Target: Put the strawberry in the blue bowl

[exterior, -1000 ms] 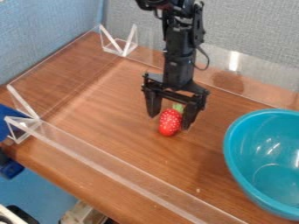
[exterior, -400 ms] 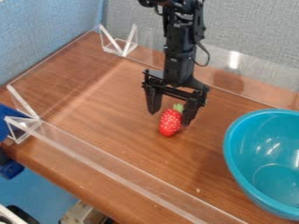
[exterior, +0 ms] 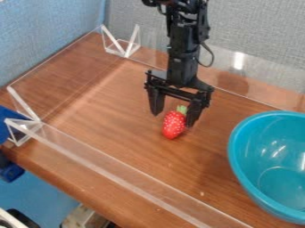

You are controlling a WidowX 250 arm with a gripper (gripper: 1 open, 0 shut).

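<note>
Gripper [exterior: 177, 108] wide open, straddling the strawberry [exterior: 174, 125] at frame centre. Risk: fingers pinch the tapered top, berry squirts out, never reaches the bowl [exterior: 272, 162] lower right.

Wood, clear plastic and glossy colour on the bench

The table [exterior: 102, 89] has a brown wood-grain top with a soft sheen that catches pale reflections. Around its edge runs a low barrier [exterior: 107, 156] of clear, smooth, glass-like plastic, propped by transparent triangular brackets [exterior: 119, 40] of the same look. The blue bowl [exterior: 276, 165] is smooth and glossy inside, with bright highlights on its teal wall, and looks like plastic. The strawberry [exterior: 174, 125] is red with a faint shine and a green top. The gripper [exterior: 176, 109] and the arm above it are matt black, apparently hard plastic or painted metal. Behind hangs a grey backdrop [exterior: 53, 22], dull in finish.
</note>
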